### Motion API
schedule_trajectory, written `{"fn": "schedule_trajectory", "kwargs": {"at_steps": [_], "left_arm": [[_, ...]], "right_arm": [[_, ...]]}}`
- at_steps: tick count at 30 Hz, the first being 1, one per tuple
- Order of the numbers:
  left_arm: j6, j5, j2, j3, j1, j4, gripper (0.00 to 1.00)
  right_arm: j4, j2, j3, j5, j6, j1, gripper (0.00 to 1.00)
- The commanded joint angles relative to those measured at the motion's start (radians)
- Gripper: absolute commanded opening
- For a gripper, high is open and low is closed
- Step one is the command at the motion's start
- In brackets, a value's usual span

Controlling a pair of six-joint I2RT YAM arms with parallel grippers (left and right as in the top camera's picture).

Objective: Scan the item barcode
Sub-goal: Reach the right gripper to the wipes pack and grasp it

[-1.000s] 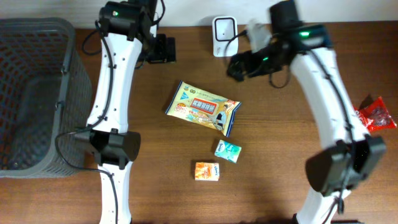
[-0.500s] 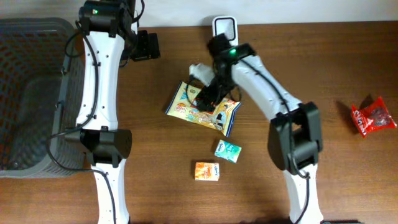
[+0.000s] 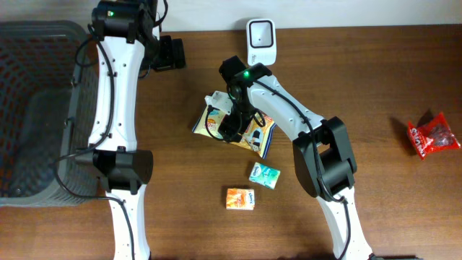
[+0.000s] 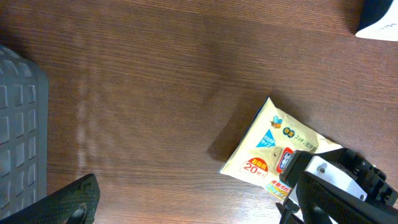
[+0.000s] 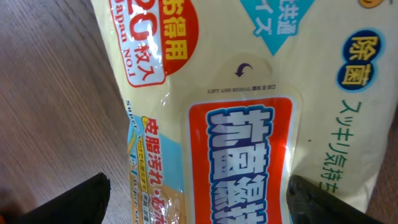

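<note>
Finds the right gripper (image 3: 229,128) low over the wipes pack (image 3: 208,123), just left of centre in the overhead frame. Was up by the scanner (image 3: 260,41) at top centre a second ago, then slightly further right on the pack half a second ago. Shows both fingers (image 5: 56,202) in the bottom corners of the right wrist view, spread wide, with the pack flat on the table (image 3: 375,87) between them, printed face up. Pinches nothing yet. Leaves the pack about where it lay; cannot tell whether nudged.

Means the reach looks done and the grasp comes next: closing across the pack, lifting, then turning the barcode toward the scanner. Shows no barcode on the upward face, so probably underneath, which would call for a flip or tilt on the way.

Keeps the left gripper (image 3: 170,54) at upper left, near the basket (image 3: 43,108), spread and empty, unmoved over the last half second.
</note>
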Motion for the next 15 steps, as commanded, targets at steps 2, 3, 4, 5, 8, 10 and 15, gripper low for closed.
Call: {"fn": "schedule_trajectory", "kwargs": {"at_steps": [2, 3, 4, 5, 8, 10, 15], "left_arm": [[-0.010, -0.011, 0.010, -0.007, 0.004, -0.003, 0.99], [-0.010, -0.011, 0.010, -0.007, 0.004, -0.005, 0.99], [-0.010, -0.011, 0.010, -0.007, 0.004, -0.006, 0.99], [-0.010, -0.011, 0.010, -0.007, 0.004, -0.006, 0.99], [-0.010, -0.011, 0.010, -0.007, 0.005, -0.009, 0.99], [-0.010, -0.011, 0.010, -0.007, 0.004, -0.010, 0.99], [-0.010, -0.011, 0.010, -0.007, 0.006, -0.010, 0.99]], "right_arm": [[0.010, 0.043, -0.005, 0.027, -0.008, -0.003, 0.78], [0.011, 0.045, -0.005, 0.026, -0.007, -0.003, 0.69], [0.014, 0.048, -0.005, 0.027, -0.004, -0.003, 0.59], [0.015, 0.050, -0.005, 0.026, -0.003, -0.003, 0.52], [0.014, 0.058, -0.005, 0.027, 0.001, -0.003, 0.43], [0.015, 0.061, -0.005, 0.034, 0.023, -0.003, 0.34], [0.014, 0.052, 0.013, 0.050, 0.154, -0.003, 0.04]]}}
